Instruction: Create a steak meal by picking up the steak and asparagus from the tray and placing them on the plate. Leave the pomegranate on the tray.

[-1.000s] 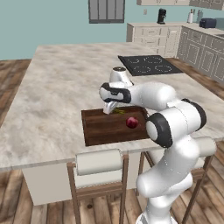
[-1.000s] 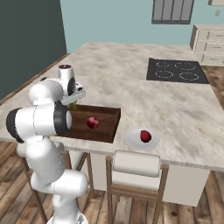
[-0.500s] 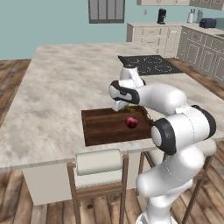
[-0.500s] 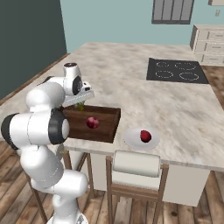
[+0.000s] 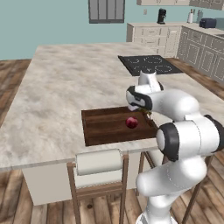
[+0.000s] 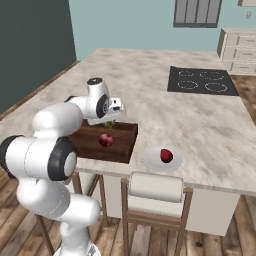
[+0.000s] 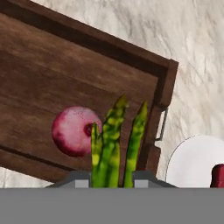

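Asparagus [image 7: 114, 144] is the item in hand: the green stalks stand up between the 2 fingers of the gripper [image 7: 113, 175], which is clenched on them above the right part of the tray [image 6: 122, 145].

Going left to right in the right base view, the dark wooden tray sits near the counter's near edge with the pomegranate [image 6: 105, 140] resting on it, just below the gripper [image 6: 109, 123]. Just beside the tray's right end lies the white plate [image 6: 150, 159], and the steak [image 6: 166, 155] already rests on it.

By my reading, 1 of the 2 foods is done: the steak is on the plate. The asparagus is lifted off the tray but not yet over the plate, so what is left is carrying it right, past the tray's end handle [image 7: 162, 124], and setting it beside the steak. The pomegranate sits where the task wants it and needs no handling.
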